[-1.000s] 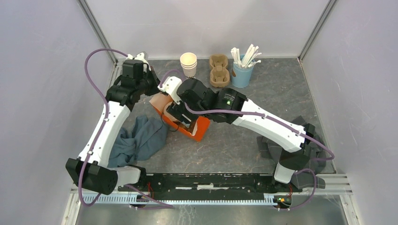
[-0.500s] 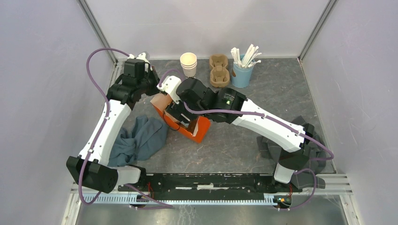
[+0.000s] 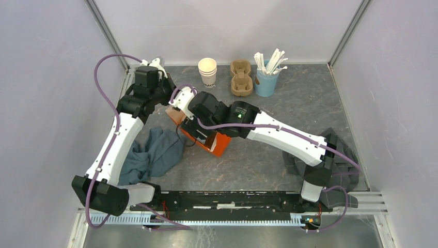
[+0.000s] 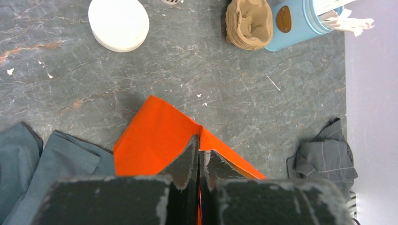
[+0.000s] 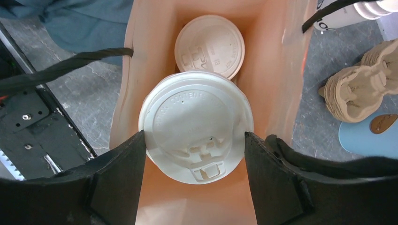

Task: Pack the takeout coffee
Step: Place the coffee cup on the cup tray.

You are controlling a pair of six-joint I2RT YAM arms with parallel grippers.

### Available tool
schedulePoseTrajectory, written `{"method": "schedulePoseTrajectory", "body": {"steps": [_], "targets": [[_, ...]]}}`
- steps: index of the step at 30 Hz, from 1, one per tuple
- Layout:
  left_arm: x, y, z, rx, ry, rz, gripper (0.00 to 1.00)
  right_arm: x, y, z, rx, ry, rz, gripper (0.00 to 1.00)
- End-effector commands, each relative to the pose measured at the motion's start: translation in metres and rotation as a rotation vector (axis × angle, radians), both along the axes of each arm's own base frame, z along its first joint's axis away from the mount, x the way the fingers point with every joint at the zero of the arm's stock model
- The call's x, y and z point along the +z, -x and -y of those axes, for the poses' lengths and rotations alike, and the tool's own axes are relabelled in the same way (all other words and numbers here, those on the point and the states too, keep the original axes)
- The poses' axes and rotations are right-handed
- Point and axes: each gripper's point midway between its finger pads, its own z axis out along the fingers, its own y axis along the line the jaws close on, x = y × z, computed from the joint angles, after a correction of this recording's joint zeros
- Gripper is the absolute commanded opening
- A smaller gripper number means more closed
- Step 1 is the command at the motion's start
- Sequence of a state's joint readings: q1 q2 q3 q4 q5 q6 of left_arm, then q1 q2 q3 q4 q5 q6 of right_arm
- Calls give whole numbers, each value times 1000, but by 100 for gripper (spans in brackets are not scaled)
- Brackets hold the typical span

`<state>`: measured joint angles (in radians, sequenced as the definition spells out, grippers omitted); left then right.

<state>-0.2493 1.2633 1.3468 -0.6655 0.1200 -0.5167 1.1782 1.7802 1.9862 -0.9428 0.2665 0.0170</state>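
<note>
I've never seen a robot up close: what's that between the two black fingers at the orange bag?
A lidded coffee cup, pinched by the right gripper in the orange bag mouth, a second lidded cup beyond it; the right wrist view shows it.

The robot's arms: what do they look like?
The left arm and right arm are white with black joints, each trailing a purple cable. The right arm shows a green light. The left hand and right hand have black fingers.

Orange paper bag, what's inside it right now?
Two white-lidded paper cups in the orange paper bag: the deeper cup and the upper cup, gripped by the right gripper. Their lids hide the cup bodies.
</note>
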Motion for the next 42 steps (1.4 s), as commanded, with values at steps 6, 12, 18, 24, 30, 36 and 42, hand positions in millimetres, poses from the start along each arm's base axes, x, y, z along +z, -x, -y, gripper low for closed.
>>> {"method": "schedulePoseTrajectory", "body": {"steps": [6, 12, 18, 24, 30, 36, 42], "targets": [[46, 1, 14, -76, 74, 224, 2, 0, -8, 14, -2, 54, 92, 71], [54, 5, 19, -130, 93, 351, 2, -2, -9, 25, 12, 83, 126, 71], [44, 12, 19, -153, 86, 388, 2, -4, -13, 37, 16, 142, 169, 71], [34, 18, 18, -171, 62, 410, 2, -12, -18, 45, 36, 207, 209, 71], [27, 19, 17, -180, 46, 390, 2, -11, -20, 49, 44, 245, 228, 71], [27, 18, 16, -176, 38, 385, 2, -7, -22, 55, 37, 273, 246, 71], [28, 17, 18, -184, 40, 381, 2, -18, -26, 58, 31, 323, 257, 71]]}}
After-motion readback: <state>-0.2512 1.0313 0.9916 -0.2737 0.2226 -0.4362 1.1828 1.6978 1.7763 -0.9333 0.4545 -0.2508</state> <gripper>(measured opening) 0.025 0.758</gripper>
